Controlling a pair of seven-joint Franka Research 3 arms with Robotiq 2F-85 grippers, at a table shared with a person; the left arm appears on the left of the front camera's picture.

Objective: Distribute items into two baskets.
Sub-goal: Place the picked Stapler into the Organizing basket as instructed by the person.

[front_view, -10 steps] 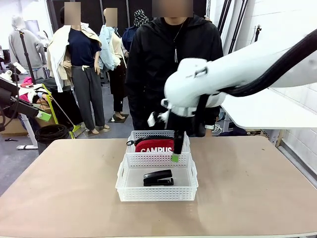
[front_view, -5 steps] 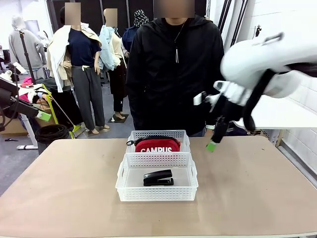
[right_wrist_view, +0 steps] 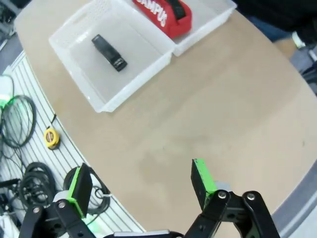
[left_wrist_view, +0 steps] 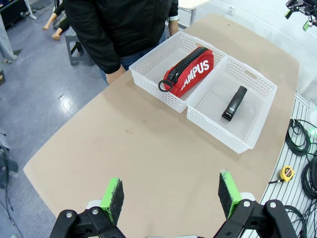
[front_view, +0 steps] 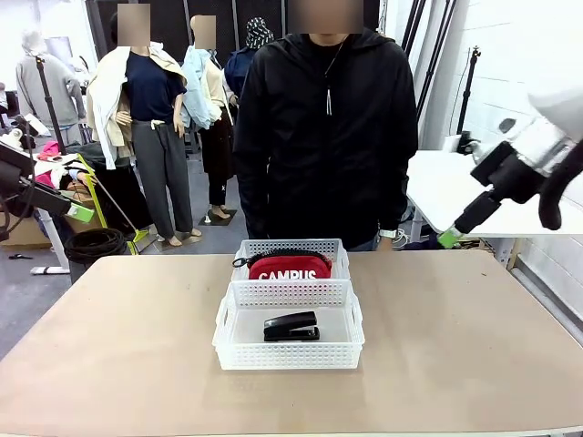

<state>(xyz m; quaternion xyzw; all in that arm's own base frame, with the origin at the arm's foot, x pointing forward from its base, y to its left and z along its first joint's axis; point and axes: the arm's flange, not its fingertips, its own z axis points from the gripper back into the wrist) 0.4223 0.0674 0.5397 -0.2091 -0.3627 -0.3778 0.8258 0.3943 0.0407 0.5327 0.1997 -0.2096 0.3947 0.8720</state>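
Two white baskets stand end to end at the table's middle. The far basket [front_view: 339, 259] [left_wrist_view: 148, 60] [right_wrist_view: 214, 24] holds the red CAMPUS pouch [front_view: 290, 268] [left_wrist_view: 196, 73] [right_wrist_view: 166, 12]. In the near basket [front_view: 290, 353] [left_wrist_view: 246, 143] [right_wrist_view: 101, 95] lies the black stapler [front_view: 291, 326] [left_wrist_view: 235, 102] [right_wrist_view: 109, 52]. My right gripper [front_view: 449, 238] [right_wrist_view: 141, 184] hangs open and empty, high over the table's right side, well away from the baskets. My left gripper [left_wrist_view: 171, 196] is open too, high above the table's left part, with nothing between its fingers.
A person [front_view: 323, 137] in a black jacket stands at the far edge, just behind the baskets. Bare tabletop [front_view: 474, 346] lies around the baskets on all sides. A yellow tape measure [left_wrist_view: 286, 172] [right_wrist_view: 51, 138] and cables lie on the ribbed metal surface by the robot's side.
My right arm has swung from just above the baskets up and out to the right, still above the table. Pouch, stapler and baskets have not moved.
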